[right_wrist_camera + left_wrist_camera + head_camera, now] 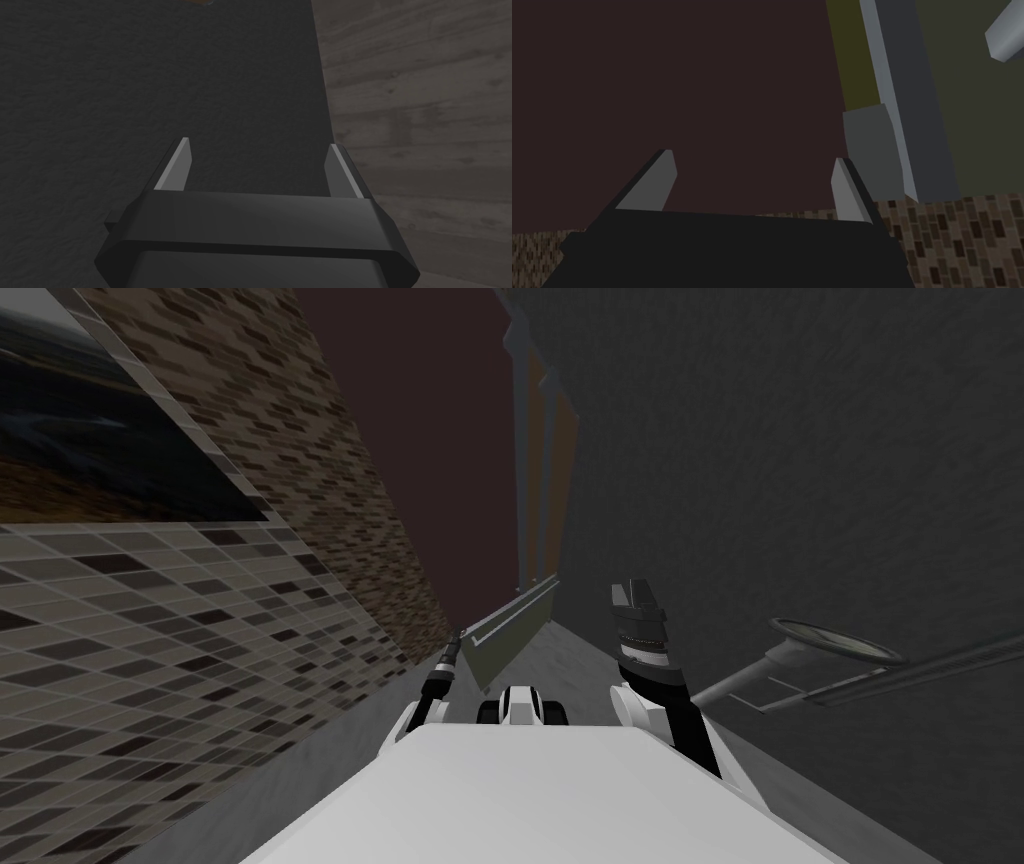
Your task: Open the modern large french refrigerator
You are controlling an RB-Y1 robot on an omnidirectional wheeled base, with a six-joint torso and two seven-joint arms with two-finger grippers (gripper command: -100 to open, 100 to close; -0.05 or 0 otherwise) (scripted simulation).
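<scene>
An olive-green panel [512, 628] with a long light grey bar [505, 620] along it lies just ahead of my chest; it may be the refrigerator's front, but I cannot tell. In the left wrist view the same olive panel [977, 125] and grey bar [907, 110] lie off to one side of my left gripper [754, 156]. That gripper is open and empty and faces a flat dark maroon surface [687, 90]. My left gripper [457, 640] reaches toward the panel's near end. My right gripper [260, 143] is open and empty before a dark grey textured surface [150, 90]. In the head view my right gripper [632, 588] points up.
A tiled brick-pattern wall [150, 618] with a dark framed pane [90, 438] stands close on my left. A huge dark grey surface [800, 468] rises on the right, with a round grey disc on a stalk [830, 643] near it. Wood planks [425, 125] lie beside the grey surface.
</scene>
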